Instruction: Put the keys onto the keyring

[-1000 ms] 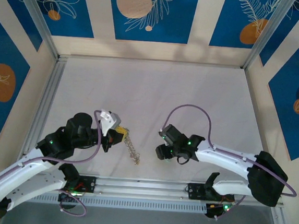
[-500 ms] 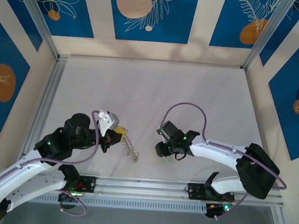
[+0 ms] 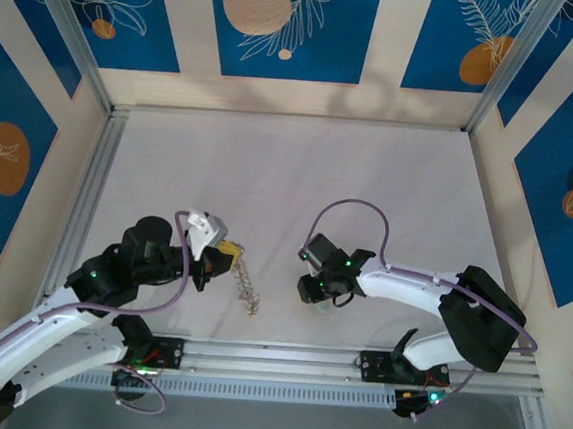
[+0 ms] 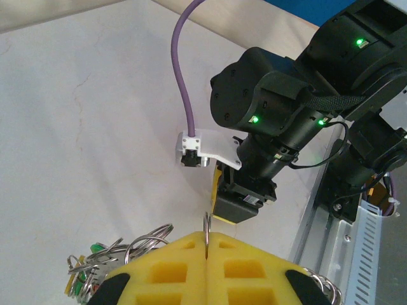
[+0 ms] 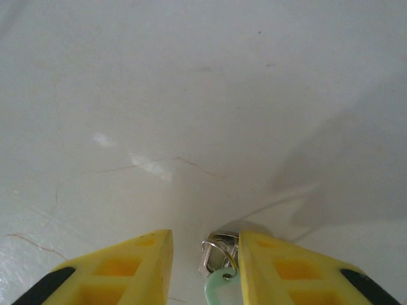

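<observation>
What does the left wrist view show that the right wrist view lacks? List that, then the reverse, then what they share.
Left wrist view: the left gripper shut on the keyring, small rings and keys bunched beside it, and the right arm opposite. Right wrist view: the right gripper open around a pale mint key on a small silver ring. Both: yellow fingers over the white table.

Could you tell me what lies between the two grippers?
In the top view, a chain of small metal rings runs from the left gripper part-way towards the right gripper; beyond its end the table is bare.
</observation>
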Tool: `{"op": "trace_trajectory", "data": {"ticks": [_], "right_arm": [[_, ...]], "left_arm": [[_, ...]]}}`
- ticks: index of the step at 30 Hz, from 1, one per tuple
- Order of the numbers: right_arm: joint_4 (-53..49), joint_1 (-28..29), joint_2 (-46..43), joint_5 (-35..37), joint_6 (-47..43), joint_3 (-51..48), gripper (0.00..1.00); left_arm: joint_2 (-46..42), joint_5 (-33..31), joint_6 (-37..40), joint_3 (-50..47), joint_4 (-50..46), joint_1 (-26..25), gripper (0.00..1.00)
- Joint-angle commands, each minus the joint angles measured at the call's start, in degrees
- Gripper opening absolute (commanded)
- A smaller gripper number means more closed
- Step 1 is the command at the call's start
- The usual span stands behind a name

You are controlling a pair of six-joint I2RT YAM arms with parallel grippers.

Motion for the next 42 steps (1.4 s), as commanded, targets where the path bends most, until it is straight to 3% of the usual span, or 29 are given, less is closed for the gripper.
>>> {"op": "trace_trajectory", "data": {"ticks": [1, 15, 21, 31, 36, 42], "right_arm": [[-0.7, 0.5, -1.1, -1.1, 1.2, -0.5, 0.31], [-2.4, 1.4, -1.0, 0.6, 2.8, -0.5, 0.29], [-2.4, 1.5, -0.6, 0.9, 2.7, -0.5, 0.22], [-1.9, 1.8, -2.2, 0.3, 2.2, -1.1, 0.03], [0.2, 3.3, -9.6, -0.5, -0.4, -3.2, 0.00], [1.9, 7.0, -27.7, -6.6, -8.9, -3.5, 0.00]], "left_arm": [[-0.7, 1.7, 0.4, 1.9, 2.6, 1.0, 0.00], [-1.6, 2.0, 0.2, 1.9, 3.0, 1.4, 0.00], [-1.7, 2.0, 0.2, 1.9, 2.6, 1.4, 0.00], [-1.8, 1.7, 0.2, 1.9, 2.3, 1.5, 0.00], [-1.0, 1.7, 1.2, 2.6, 1.1, 1.5, 0.00], [0.2, 3.6, 3.6, 3.9, 0.5, 1.5, 0.00]]}}
